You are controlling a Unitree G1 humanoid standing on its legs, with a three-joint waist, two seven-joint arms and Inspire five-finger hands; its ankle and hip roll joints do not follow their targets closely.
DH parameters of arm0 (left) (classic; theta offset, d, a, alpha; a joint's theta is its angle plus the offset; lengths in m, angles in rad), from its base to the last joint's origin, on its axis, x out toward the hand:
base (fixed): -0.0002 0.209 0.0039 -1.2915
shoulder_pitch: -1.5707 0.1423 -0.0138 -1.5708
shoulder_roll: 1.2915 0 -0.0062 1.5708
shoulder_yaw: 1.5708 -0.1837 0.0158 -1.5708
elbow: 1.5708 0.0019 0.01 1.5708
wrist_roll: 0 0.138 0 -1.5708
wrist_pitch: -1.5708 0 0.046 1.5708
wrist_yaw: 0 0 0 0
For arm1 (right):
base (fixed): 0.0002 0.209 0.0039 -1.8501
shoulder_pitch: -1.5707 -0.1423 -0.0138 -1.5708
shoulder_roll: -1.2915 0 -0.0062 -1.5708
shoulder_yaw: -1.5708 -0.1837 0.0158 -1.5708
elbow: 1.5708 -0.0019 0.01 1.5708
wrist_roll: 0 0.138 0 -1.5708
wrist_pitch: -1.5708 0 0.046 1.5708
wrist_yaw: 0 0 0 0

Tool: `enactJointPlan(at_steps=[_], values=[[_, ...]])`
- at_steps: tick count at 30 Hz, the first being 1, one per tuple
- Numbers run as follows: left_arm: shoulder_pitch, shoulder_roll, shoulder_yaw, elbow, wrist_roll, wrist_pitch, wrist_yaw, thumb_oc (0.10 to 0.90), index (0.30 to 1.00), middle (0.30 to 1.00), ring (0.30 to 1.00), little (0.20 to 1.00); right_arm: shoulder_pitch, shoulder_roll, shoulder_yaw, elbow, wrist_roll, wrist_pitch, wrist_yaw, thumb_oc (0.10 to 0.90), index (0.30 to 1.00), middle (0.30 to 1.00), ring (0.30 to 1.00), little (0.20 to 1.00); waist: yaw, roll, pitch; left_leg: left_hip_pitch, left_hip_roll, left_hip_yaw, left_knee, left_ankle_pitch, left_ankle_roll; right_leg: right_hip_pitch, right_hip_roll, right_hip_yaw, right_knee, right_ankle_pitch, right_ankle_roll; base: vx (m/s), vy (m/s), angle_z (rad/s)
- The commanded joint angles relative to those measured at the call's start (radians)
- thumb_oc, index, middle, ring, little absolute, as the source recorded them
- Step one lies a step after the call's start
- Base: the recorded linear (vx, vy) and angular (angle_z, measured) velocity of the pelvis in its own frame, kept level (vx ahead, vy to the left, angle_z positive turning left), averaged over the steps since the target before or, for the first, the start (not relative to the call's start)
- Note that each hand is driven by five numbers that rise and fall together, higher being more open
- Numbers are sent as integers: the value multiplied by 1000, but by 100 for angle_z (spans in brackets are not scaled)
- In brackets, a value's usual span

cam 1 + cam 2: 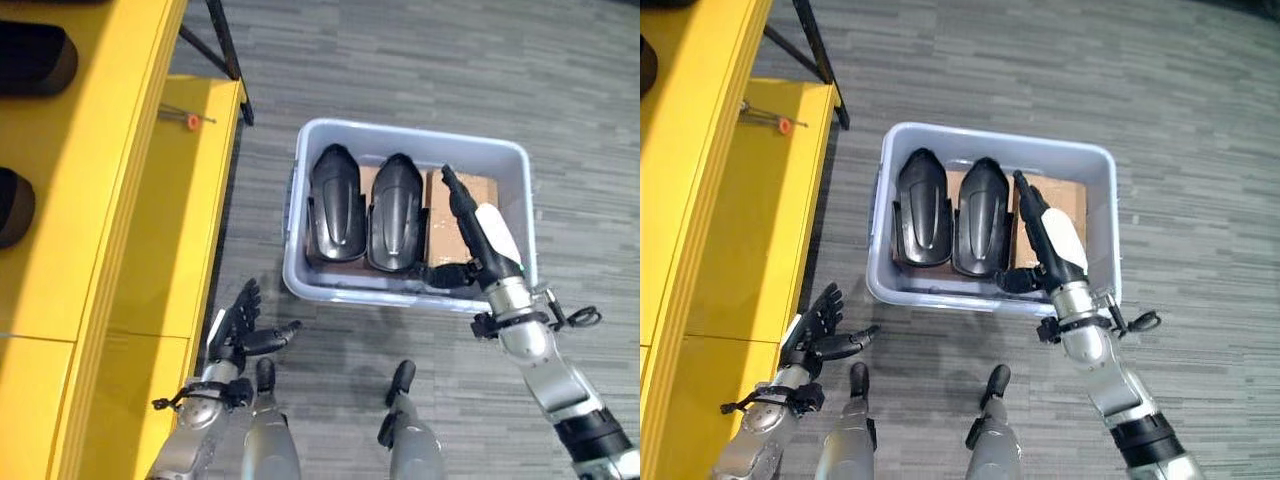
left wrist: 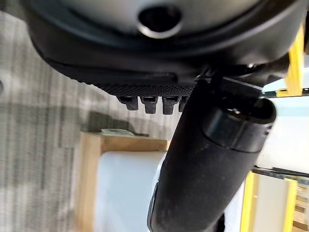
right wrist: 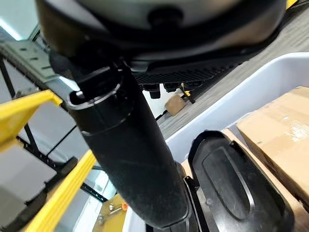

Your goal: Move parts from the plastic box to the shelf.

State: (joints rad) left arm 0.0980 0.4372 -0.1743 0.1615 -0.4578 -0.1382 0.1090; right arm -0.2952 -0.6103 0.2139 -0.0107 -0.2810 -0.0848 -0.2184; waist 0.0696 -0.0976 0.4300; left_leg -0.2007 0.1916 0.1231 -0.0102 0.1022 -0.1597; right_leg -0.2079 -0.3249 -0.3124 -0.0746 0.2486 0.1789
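While two black parts [image 1: 365,210] lie in the plastic box [image 1: 410,135], right hand [image 1: 478,228] above them, fingers straight.

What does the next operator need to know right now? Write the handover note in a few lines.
Right hand: open, fingers straight, reaching over the plastic box, holding nothing.
Left hand: open and idle beside the yellow shelf, above the floor.
Two black parts lie side by side in the box, on cardboard.
Dark parts already sit on the shelf's upper level.
Left to do: grasp each part in the box and move it to the shelf.
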Motion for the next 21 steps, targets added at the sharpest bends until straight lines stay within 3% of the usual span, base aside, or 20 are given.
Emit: enactJointPlan(at_steps=[1, 10, 21], values=[[-23, 20, 9, -114, 7, -88, 12, 900, 1000, 1000, 1000, 1000, -124, -63, 1, -49, -103, -32, -87, 900, 1000, 1000, 1000, 1000, 23, -7, -43, -7, 7, 5, 11, 10, 39, -3, -94, 21, 150, -33, 72, 0, 0, 0], [-58, 23, -15, -114, 6, -99, 19, 900, 1000, 1000, 1000, 1000, -225, -103, 110, 98, -169, -3, -59, 900, 1000, 1000, 1000, 1000, 37, 23, 15, -56, 10, -17, 24, 24, 34, -41, -95, 7, 172, -33, 68, -14, -14, 4], [-86, 15, -21, -119, 3, -102, 38, 900, 1000, 1000, 1000, 1000, -253, -98, 114, 139, -214, 24, -84, 900, 1000, 1000, 1000, 1000, 37, 37, 39, -82, 6, -24, 15, 30, 36, -73, -99, 3, 187, -30, 68, -1, -4, 1]])
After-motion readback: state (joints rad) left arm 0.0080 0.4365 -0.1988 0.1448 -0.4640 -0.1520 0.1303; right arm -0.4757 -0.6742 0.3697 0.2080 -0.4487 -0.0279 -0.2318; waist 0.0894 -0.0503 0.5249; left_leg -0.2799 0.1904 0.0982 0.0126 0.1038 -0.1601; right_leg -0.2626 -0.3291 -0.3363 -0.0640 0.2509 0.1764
